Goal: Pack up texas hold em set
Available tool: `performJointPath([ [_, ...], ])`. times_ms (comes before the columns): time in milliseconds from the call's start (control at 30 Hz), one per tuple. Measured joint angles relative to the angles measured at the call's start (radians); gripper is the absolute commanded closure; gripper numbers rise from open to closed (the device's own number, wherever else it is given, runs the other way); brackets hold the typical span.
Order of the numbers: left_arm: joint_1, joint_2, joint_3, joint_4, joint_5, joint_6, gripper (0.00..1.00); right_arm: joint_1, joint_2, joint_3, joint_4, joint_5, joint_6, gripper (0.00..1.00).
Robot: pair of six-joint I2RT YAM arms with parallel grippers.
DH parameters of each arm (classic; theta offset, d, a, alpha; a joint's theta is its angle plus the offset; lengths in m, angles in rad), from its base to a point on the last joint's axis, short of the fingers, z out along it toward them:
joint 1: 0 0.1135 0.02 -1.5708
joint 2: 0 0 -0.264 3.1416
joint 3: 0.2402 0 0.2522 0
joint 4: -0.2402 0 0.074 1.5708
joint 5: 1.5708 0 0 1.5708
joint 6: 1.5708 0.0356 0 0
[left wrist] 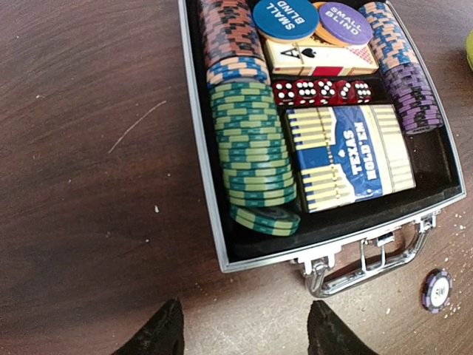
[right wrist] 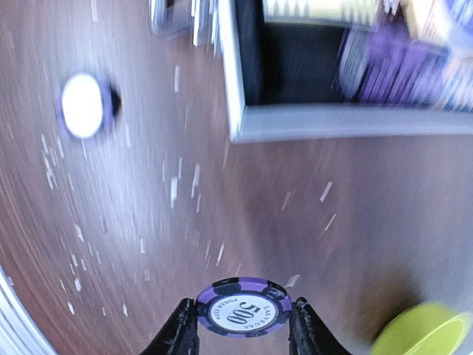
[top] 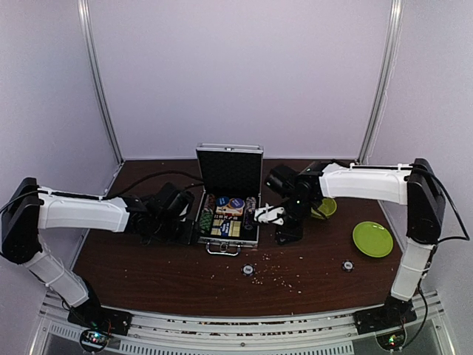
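This is a robotics lab booth: pale wall panels (top: 236, 74) and metal uprights (top: 100, 81) close in a dark wooden desk (top: 148, 274), with a white left arm (top: 81, 213) and right arm (top: 366, 181) bolted to an aluminium rail (top: 244, 325) along its near edge, black cables (top: 151, 176) trailing.

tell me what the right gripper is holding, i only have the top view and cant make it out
observer: In the right wrist view the right gripper is shut on a purple chip marked 500.
operator: where do purples sit in the case
observer: The left wrist view shows a purple stack in the right-hand row of the case. Black lining is bare between it and the handle.
operator: left gripper busy?
observer: No, the left gripper is open and holds nothing. It sits over the table just short of the handle.
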Motion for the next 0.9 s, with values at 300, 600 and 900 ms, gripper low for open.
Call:
performJointPath([
  [300, 0.000, -0.071, -0.060, -0.001, -0.023, -0.025, 0.41, 0.071, 0.200, 0.339, -0.026, 0.010, 0.026, 0.63],
  [600, 0.000, -0.096, -0.093, -0.001, -0.040, -0.039, 0.41, 0.100, 0.314, 0.397, -0.011, 0.109, 0.032, 0.63],
  [900, 0.000, -0.094, -0.094, 0.000, -0.041, -0.042, 0.41, 0.113, 0.322, 0.396, 0.043, 0.195, 0.031, 0.62],
])
